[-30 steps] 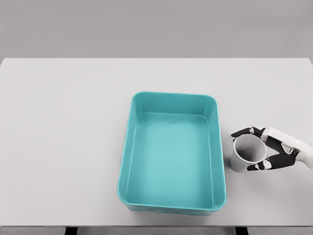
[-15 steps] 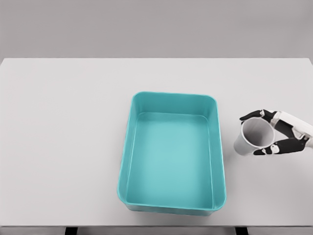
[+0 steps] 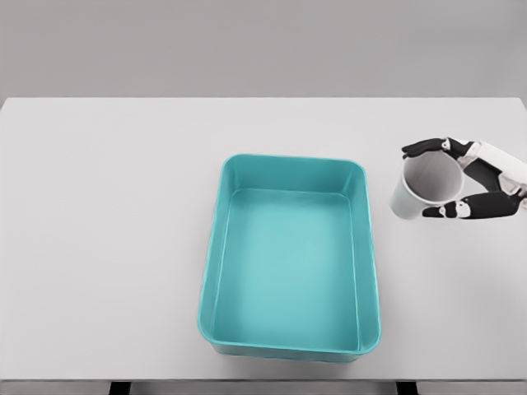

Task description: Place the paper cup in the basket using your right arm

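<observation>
At the frame's right edge, the right hand has its fingers clasped around the paper cup, apparently raised off the counter. This looks like the carry step; next the cup must travel left over the teal basket rim and be let go.

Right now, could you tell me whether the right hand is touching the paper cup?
Touching. The head view shows the right hand with its dark fingers wrapped around the rim of the paper cup, right of the basket.
</observation>
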### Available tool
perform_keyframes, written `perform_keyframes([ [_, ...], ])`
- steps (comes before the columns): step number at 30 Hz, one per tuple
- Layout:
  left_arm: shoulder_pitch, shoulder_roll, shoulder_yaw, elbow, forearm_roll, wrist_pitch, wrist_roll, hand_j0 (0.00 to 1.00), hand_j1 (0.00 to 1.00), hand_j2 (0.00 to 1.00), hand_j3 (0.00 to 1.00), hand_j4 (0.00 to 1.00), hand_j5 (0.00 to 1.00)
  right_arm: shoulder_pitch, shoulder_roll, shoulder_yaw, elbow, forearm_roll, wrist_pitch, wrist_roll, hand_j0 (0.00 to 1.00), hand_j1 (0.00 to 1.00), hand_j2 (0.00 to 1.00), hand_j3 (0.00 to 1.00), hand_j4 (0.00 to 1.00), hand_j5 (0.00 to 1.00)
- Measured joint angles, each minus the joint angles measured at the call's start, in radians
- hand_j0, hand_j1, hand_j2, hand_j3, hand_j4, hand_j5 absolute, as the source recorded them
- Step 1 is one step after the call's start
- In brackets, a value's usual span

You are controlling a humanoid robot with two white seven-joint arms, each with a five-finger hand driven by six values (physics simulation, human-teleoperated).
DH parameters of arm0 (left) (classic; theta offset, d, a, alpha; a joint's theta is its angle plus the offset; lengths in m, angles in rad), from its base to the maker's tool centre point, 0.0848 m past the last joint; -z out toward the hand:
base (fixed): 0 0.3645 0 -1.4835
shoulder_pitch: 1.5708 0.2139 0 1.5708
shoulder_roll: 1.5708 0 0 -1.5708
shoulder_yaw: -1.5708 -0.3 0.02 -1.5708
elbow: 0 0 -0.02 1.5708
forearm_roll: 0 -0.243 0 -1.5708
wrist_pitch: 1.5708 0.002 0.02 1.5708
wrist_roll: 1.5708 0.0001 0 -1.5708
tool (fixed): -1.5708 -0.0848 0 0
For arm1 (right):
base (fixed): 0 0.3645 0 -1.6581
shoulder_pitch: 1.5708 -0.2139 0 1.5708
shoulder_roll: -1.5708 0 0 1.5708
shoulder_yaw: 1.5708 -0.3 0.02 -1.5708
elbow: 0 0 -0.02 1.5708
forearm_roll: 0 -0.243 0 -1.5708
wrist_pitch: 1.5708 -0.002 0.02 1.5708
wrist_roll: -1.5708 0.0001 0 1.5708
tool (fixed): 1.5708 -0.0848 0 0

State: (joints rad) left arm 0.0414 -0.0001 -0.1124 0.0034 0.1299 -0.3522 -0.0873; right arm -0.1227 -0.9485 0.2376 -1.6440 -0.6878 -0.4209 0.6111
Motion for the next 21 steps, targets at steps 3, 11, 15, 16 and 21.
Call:
perform_keyframes([
  [3,-0.002,0.000,0.000,0.000,0.000,0.000,0.000,1.00,1.00,1.00,1.00,1.00,1.00,-0.023,0.004,-0.001,-0.025,0.001,0.000,0.000,0.73,0.73,0.73,0.73,0.73,0.73],
  [11,0.000,0.000,0.000,0.000,0.000,0.000,0.000,1.00,1.00,1.00,1.00,1.00,1.00,-0.040,0.010,0.002,-0.086,0.012,0.002,0.000,0.72,0.72,0.72,0.72,0.72,0.72],
  [15,0.000,0.000,0.000,0.000,0.000,0.000,0.000,1.00,1.00,1.00,1.00,1.00,1.00,-0.066,0.024,0.013,-0.103,0.020,0.005,0.000,0.72,0.72,0.72,0.72,0.72,0.72],
  [16,0.000,0.000,0.000,0.000,0.000,0.000,0.000,1.00,1.00,1.00,1.00,1.00,1.00,-0.083,0.030,0.019,-0.105,0.024,0.006,0.000,0.72,0.72,0.72,0.72,0.72,0.72],
  [21,0.000,0.000,0.000,0.000,0.000,0.000,0.000,1.00,1.00,1.00,1.00,1.00,1.00,-0.124,0.045,0.058,-0.108,0.037,0.008,0.000,0.72,0.72,0.72,0.72,0.72,0.72],
])
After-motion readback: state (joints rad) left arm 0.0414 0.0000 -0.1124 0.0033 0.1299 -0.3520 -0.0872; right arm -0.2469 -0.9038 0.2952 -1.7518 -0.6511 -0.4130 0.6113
